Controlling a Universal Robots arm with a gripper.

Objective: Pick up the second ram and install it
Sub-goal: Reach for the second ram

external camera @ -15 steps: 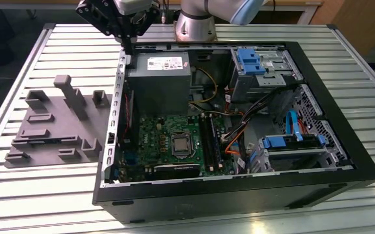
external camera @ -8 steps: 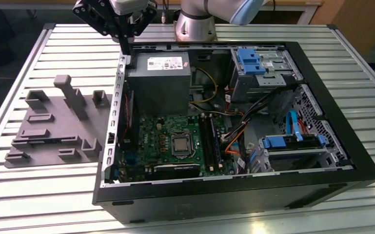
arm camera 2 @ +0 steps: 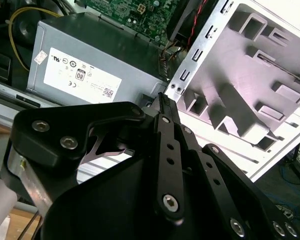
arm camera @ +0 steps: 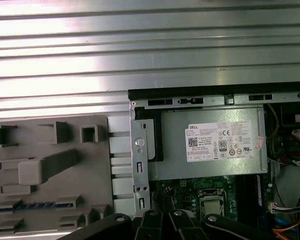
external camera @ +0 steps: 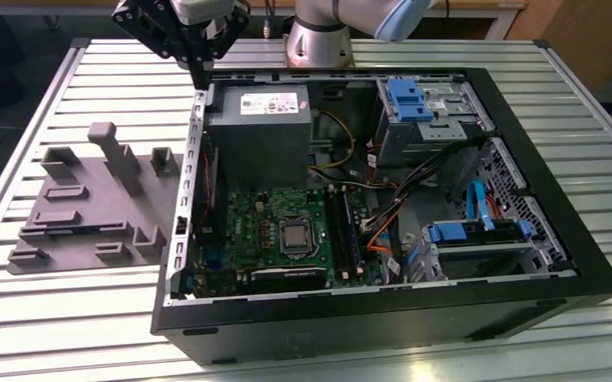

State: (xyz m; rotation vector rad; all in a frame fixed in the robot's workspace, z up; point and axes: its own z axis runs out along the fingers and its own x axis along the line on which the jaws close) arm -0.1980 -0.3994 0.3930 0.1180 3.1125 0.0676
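The second ram (arm camera: 35,205) is a thin dark stick with a row of small chips, lying in a slot of the grey fixture (arm camera: 50,165) beside the computer case. My gripper (external camera: 197,77) hangs above the case's far corner on the exterior view's left, over the metal edge between the fixture (external camera: 93,199) and the power supply (external camera: 258,131). Its black fingers (arm camera 2: 163,102) meet at a thin tip with nothing between them. The gripper (arm camera: 162,216) is apart from the ram. The long black memory sockets (external camera: 343,231) lie on the green motherboard (external camera: 274,235).
The open black case (external camera: 391,318) holds a grey power supply (arm camera: 210,145), blue drive brackets (external camera: 407,99), and orange and blue cables (external camera: 391,231). The fixture's upright blocks (external camera: 120,155) stand on the slatted metal table (external camera: 72,318). The arm's base (external camera: 321,40) is behind the case.
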